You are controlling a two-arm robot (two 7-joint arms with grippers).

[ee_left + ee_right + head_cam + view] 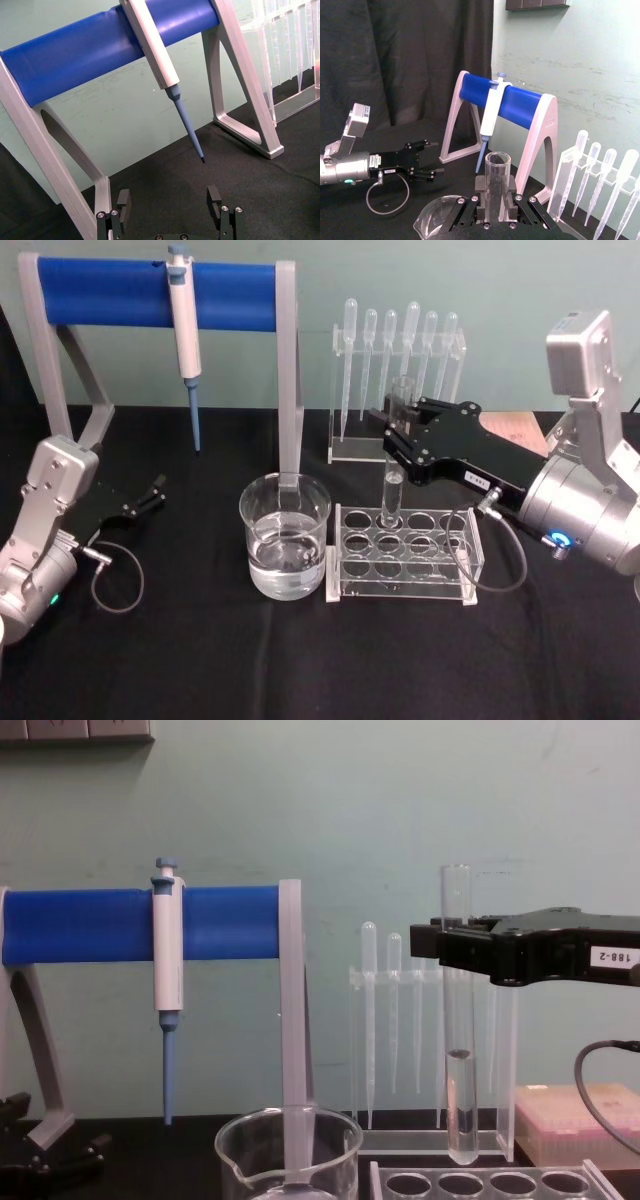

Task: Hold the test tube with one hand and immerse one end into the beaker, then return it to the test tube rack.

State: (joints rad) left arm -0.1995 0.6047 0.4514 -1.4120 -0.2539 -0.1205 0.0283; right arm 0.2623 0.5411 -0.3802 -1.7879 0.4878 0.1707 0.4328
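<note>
The right gripper [400,432] pinches the test tube [392,490] just over the rack [400,591] (the left gripper [155,492] rests, jaws spread). Next, I guess, it goes to the beaker [262,540], held straight up.

1. Test tube [392,490]: long clear glass, held upright with its open mouth up. A little clear liquid sits in its lower part. The rounded bottom hangs just above the far row of the test tube rack [400,588].
2. Right pincer [396,436]: black with a white label, clamped on the tube's upper part, reaching in from the right.
3. Beaker [285,535]: wide clear glass, upright, partly filled with clear liquid, just left of the rack.
</note>
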